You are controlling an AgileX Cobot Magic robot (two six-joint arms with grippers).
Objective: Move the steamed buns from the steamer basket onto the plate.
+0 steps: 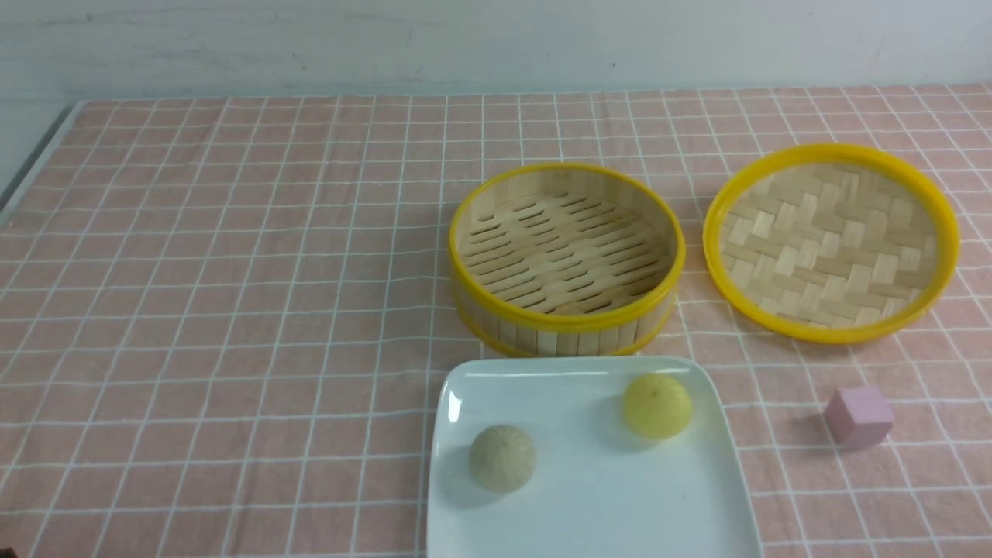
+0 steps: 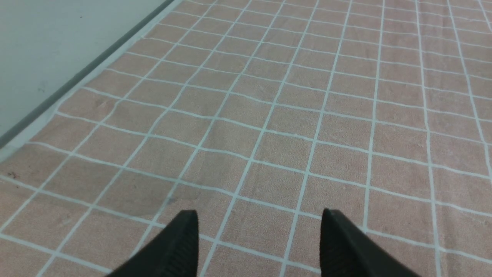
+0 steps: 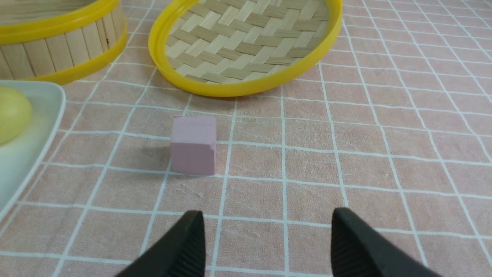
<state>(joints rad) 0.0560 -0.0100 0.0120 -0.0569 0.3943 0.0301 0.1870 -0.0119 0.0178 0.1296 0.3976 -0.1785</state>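
Observation:
Both steamed buns lie on the white plate (image 1: 697,504) in the front view: the yellow bun (image 1: 657,405) at its far right part, the greyish-beige bun (image 1: 502,457) to its left. Just behind the plate stands the steamer basket (image 1: 568,314), nothing on its slat floor. Neither arm shows in the front view. The left gripper (image 2: 259,217) is open over bare cloth, nothing between its fingers. The right gripper (image 3: 267,217) is open too, low over the cloth, with the yellow bun (image 3: 11,113), the plate's edge (image 3: 27,154) and the basket's wall (image 3: 65,50) off to one side ahead.
The shallow woven lid (image 1: 831,242) lies right of the basket. A pink cube (image 1: 859,417) sits right of the plate, a short way in front of the right gripper's fingers (image 3: 192,238). The table's left edge (image 1: 35,159) borders the checked cloth.

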